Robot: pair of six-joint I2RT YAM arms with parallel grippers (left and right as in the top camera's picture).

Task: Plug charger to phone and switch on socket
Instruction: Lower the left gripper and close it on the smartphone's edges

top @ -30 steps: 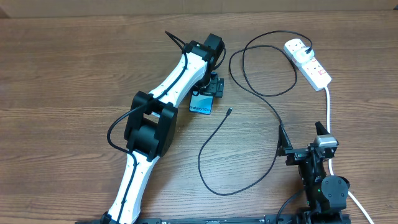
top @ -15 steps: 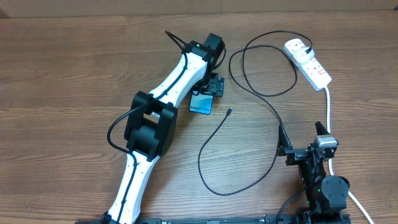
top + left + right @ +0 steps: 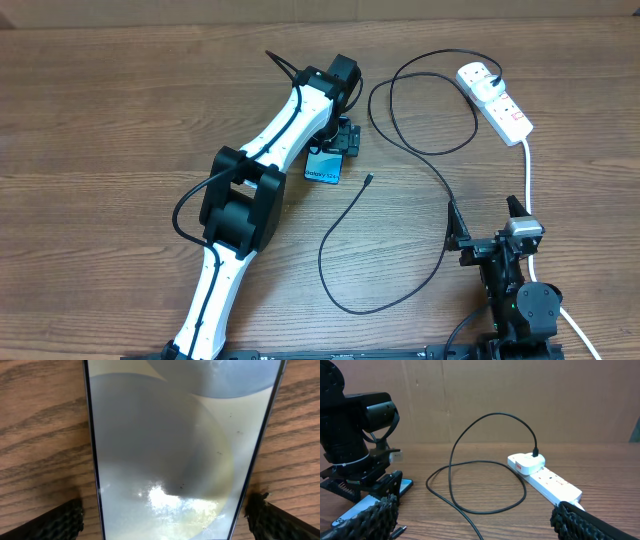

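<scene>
Left gripper [image 3: 162,515] sits right over the phone [image 3: 175,445], jaws wide apart either side, not clamping it. Right gripper [image 3: 475,522] is parked near the desk [image 3: 120,110] edge, jaws apart too. Charger [image 3: 400,150] is already plugged into the socket [image 3: 495,100], tip lying loose just beside the phone.

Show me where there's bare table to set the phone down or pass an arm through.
Free: the wide left side of the table, left of the left arm, and the near middle strip between that arm and the cable loop. Crowded: around the phone under the left pincer, and the right side with cable, power strip, and right pincer.
</scene>
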